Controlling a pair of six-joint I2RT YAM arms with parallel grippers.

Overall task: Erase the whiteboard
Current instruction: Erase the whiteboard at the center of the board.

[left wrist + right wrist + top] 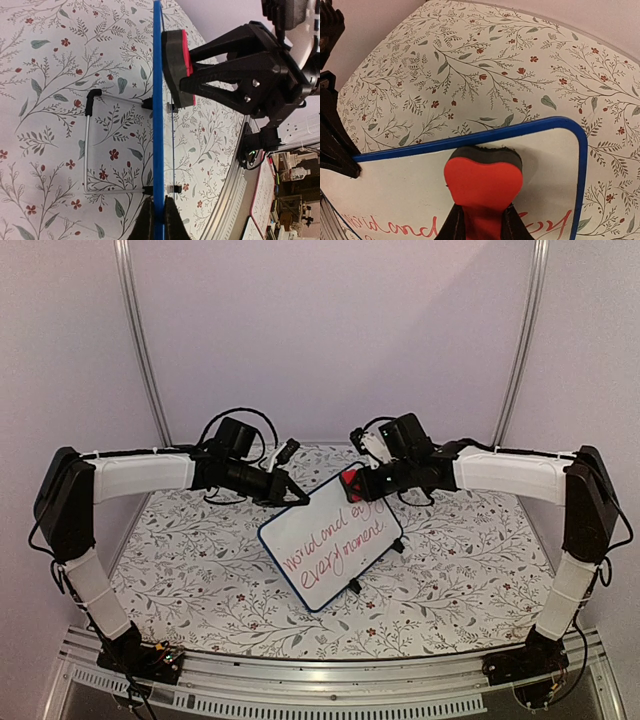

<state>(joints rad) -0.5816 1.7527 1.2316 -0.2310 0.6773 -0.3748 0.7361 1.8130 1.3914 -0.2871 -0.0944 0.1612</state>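
Whiteboard (pixel 322 532) propped on wire stand (pixel 87 145), middle of flowery table (pixel 200 570).
Left pincer (pixel 159 220) shut tight on whiteboard's top edge, likely so it can't slide when rubbed.
Right pincer (pixel 481 226) squeezes red eraser (pixel 482 180). Dark felt presses whiteboard face near top edge, just above red writing (pixel 335 540).
Writing not wiped yet.

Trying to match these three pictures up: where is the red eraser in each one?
Top external: red eraser at centre, on the whiteboard's far corner.
Left wrist: eraser upper middle, edge-on.
Right wrist: eraser bottom centre.
Shared landmark: the whiteboard's blue frame.
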